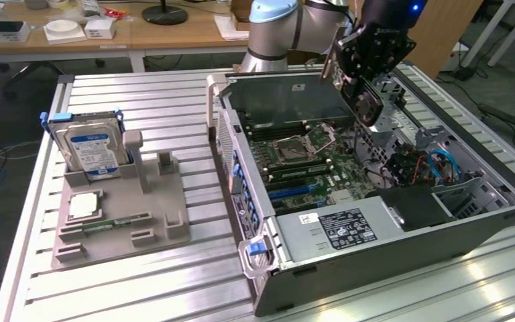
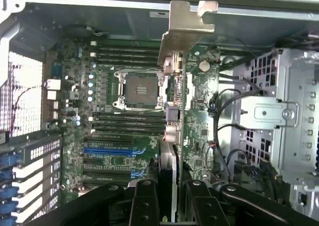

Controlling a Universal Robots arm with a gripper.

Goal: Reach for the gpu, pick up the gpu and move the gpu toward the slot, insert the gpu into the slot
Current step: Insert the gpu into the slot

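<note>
**Gpu [image 2: 172, 114], held aloft over an open tower case [image 1: 401, 248]**
Nearest, the gripper [image 2: 169, 188] is clamped on the card's black cooler end, with the card edge-on between its fingers and the silver bracket pointing away. I judge it a thin, stiff, light board, fragile at its components and edge contacts, so best held by the cooler block and bare edges. Beyond, it hangs clear above the motherboard [image 2: 199, 136], beside the processor socket [image 2: 139, 89]. The blue slots [image 2: 112, 150] lie apart from it, and which one takes the card I cannot tell.
</note>
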